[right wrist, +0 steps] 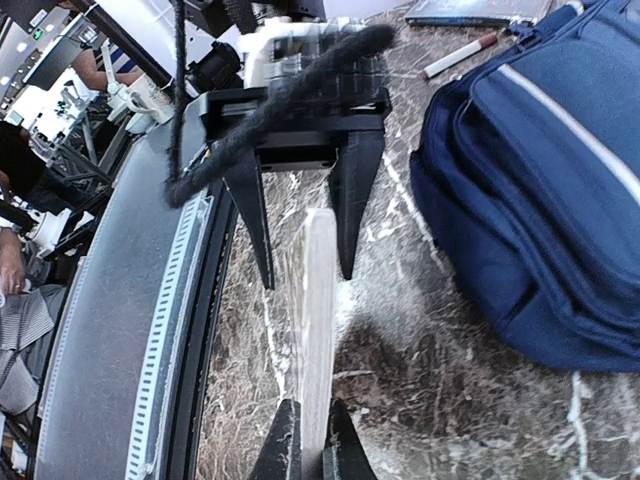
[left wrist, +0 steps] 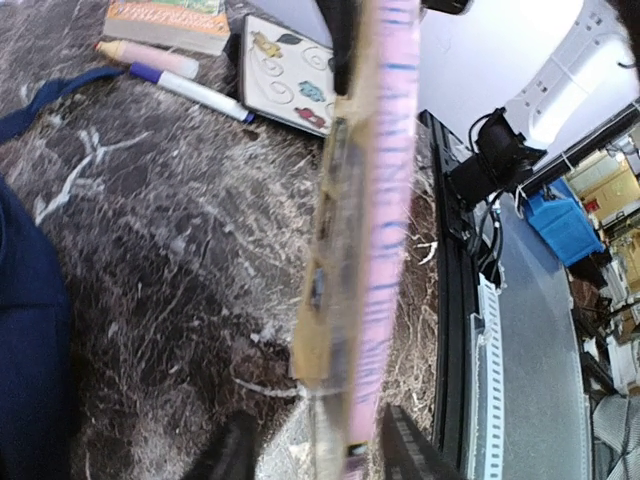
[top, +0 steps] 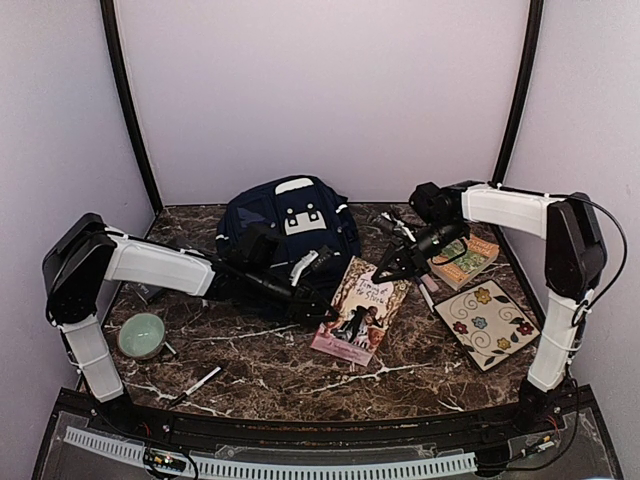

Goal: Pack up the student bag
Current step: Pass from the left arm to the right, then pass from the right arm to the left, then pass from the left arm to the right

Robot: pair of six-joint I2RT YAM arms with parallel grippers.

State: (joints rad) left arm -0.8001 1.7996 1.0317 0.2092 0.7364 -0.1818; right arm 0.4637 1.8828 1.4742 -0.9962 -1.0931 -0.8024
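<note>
The left arm (top: 160, 268) is stretched low toward the middle, and the left hand (right wrist: 307, 280) is held with its fingers spread apart. The right arm (top: 510, 208) is bent inward, and the right hand (right wrist: 308, 425) is pinched tight on a book's (top: 360, 312) edge.

Blue capital letters run along the pink spine of the book (left wrist: 385, 200), but they are too blurred for me to read. From above, the script title at twelve o'clock on its cover is too small. I can read no other text.
</note>
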